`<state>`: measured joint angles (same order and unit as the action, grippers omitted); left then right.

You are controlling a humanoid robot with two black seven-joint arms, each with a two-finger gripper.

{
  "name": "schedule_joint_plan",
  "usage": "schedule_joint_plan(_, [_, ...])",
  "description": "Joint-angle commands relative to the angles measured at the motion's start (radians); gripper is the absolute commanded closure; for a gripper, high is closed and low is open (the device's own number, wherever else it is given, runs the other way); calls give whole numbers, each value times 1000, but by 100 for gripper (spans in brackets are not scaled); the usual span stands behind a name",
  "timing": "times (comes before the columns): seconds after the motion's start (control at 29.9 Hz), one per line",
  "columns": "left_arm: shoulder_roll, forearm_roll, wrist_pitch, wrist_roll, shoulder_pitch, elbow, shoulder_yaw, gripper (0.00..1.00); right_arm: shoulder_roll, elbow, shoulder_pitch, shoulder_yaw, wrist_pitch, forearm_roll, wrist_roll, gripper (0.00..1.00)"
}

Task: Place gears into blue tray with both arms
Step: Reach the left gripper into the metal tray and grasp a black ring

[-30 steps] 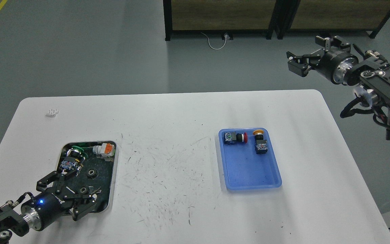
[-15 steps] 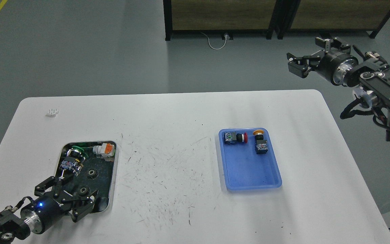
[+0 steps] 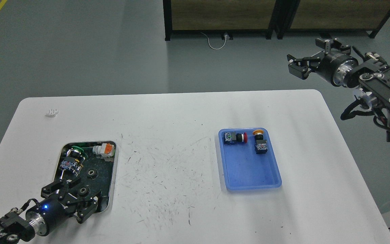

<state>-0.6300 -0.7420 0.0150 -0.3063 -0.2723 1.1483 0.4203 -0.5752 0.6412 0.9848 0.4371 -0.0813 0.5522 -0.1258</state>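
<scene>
Two small black gears lie in the steel tray (image 3: 113, 176) at the left: one gear (image 3: 91, 174) mid-tray, the other gear (image 3: 83, 191) nearer the tray's front. My left gripper (image 3: 80, 196) hovers over the tray's front end, open, its fingers spread on either side of the nearer gear and holding nothing. The blue tray (image 3: 249, 174) sits right of centre and contains no gears. My right gripper (image 3: 308, 56) is raised beyond the table's far right corner, open and empty.
A red-capped switch (image 3: 235, 138) and a yellow-capped switch (image 3: 259, 143) lie at the blue tray's far end. The steel tray also holds a green-capped switch (image 3: 71, 160) and an orange-and-white part (image 3: 104, 149). A small white piece (image 3: 51, 112) lies far left.
My left gripper has lowered over the steel tray's front end. The right gripper has barely shifted. The gears have not moved.
</scene>
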Motion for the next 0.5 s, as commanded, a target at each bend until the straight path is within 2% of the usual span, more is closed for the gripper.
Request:
schedule_joint_plan(0.0, [-4,1,-3,0,4,-2,0,25,1,0,0,0,2,0,0,0])
schedule_joint_plan(0.47, [-8,0,-4,3,4,-4,-20,40,6,0,-5,0,3,0,0,0])
